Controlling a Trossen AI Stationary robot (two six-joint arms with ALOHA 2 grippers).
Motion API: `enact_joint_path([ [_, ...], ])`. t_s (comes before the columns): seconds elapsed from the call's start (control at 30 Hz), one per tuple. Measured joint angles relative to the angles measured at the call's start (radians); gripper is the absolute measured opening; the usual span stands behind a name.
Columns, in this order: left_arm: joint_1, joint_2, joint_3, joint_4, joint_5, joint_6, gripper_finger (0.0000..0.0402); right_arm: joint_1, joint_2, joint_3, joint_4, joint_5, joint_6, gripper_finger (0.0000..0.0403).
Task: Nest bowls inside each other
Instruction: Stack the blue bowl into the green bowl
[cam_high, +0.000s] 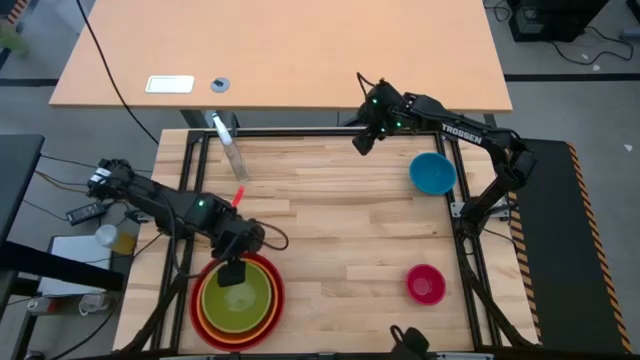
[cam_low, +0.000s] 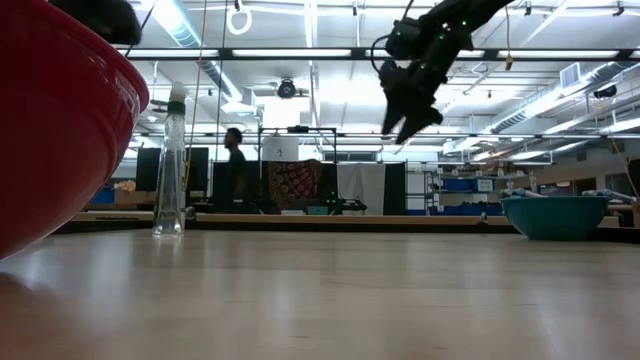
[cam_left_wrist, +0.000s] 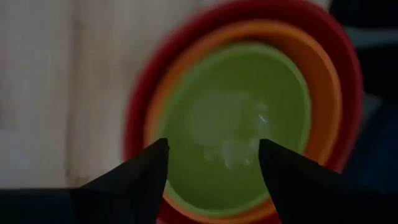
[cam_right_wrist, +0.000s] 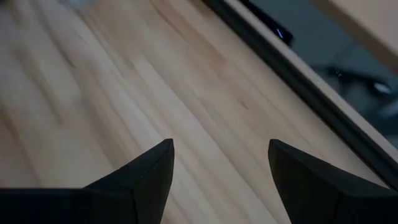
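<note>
Fingers (cam_left_wrist: 137, 180) of the left gripper (cam_left_wrist: 213, 163) gape over round, seemingly glossy green bowl (cam_left_wrist: 239, 124) nested in orange bowl (cam_left_wrist: 323, 93).

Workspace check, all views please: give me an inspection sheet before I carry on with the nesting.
Surface: wooden table, bare in the middle.
Job's things: green bowl sits in the orange bowl, that in the red bowl, near left corner. Blue bowl and small pink bowl stand loose on the right side.
Clutter: clear spray bottle at the far left edge.
Grippers: left end effector open over the green bowl, empty. Right end effector open, raised at the far edge, empty.
Cables: black cable crosses the desk behind.
Surroundings: a person stands far back in the low view.
</note>
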Motion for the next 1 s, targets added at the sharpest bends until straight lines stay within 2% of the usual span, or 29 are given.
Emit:
enact_joint_path([
  [0.23,0.142,0.000,0.001,0.020,-0.127,0.066,0.0218,-0.057,0.000,0.000,-0.214,0.118,-0.066,0.0265],
  [0.37,0.239,0.000,-0.002,0.106,-0.214,0.148,0.0199,-0.132,0.000,0.000,-0.314,0.168,-0.130,0.0261],
  [0.57,0.339,0.000,-0.052,0.351,-0.215,0.287,0.0185,-0.256,0.001,-0.026,-0.379,0.194,-0.228,0.0245],
  [0.8,0.412,0.000,-0.120,0.649,-0.215,0.251,0.0183,-0.337,0.001,-0.095,-0.461,0.205,-0.275,0.0240],
  [1.0,0.421,0.000,-0.126,0.724,-0.214,0.287,0.0183,-0.345,0.001,-0.155,-0.469,0.307,-0.341,0.0240],
])
